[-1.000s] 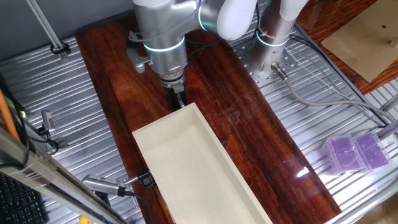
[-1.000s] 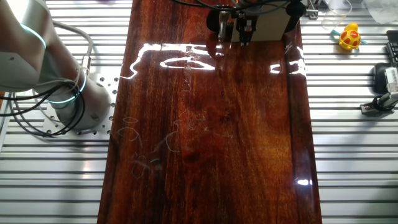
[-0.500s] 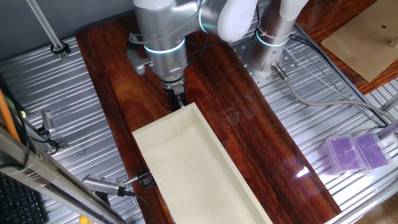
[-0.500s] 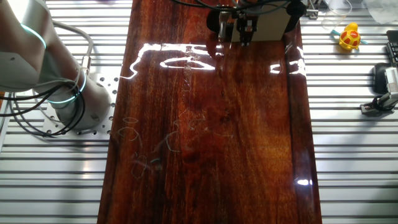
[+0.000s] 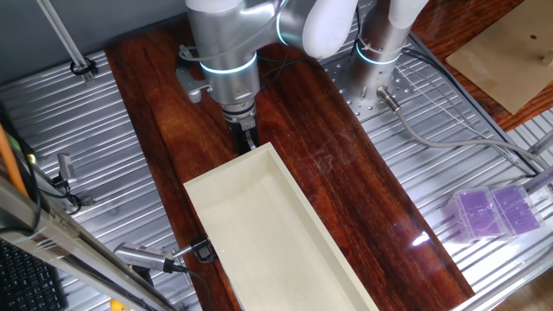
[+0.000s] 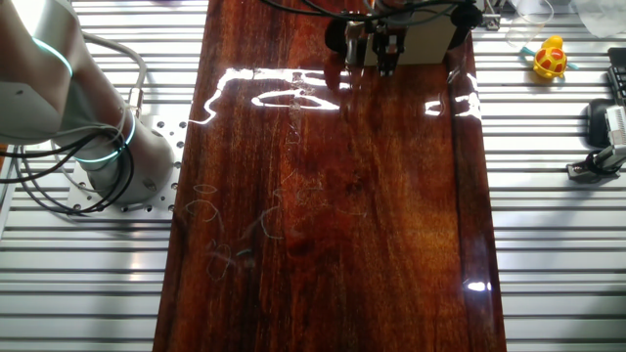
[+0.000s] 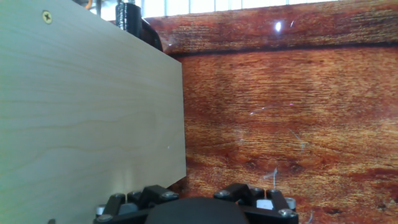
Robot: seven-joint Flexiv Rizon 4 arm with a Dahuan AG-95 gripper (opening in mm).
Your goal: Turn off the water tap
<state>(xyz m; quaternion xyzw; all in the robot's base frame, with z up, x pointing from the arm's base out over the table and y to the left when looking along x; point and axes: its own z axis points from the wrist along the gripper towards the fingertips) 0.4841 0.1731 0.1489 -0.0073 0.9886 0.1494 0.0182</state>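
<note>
No water tap is clearly recognisable. A small silver metal piece (image 5: 138,257) lies at the near left beside a black C-clamp (image 5: 203,250) on the box's edge; I cannot tell whether it is the tap. My gripper (image 5: 248,136) hangs low over the wooden board, just past the far end of a pale wooden box (image 5: 259,233), far from the clamp. In the other fixed view the gripper (image 6: 383,57) is right in front of the box (image 6: 430,39). The hand view shows the hand's black base (image 7: 193,208), the box wall (image 7: 87,112), the wooden board and a black clamp part (image 7: 134,18). The finger gap is unclear.
The dark wooden board (image 5: 363,173) runs across a ribbed metal table (image 5: 104,147). A purple container (image 5: 492,212) lies at the right. The arm's base (image 6: 98,127) and cables are at the left in the other fixed view, a yellow toy (image 6: 550,59) at the far right.
The gripper has shifted very slightly by the box end; nothing else has visibly changed.
</note>
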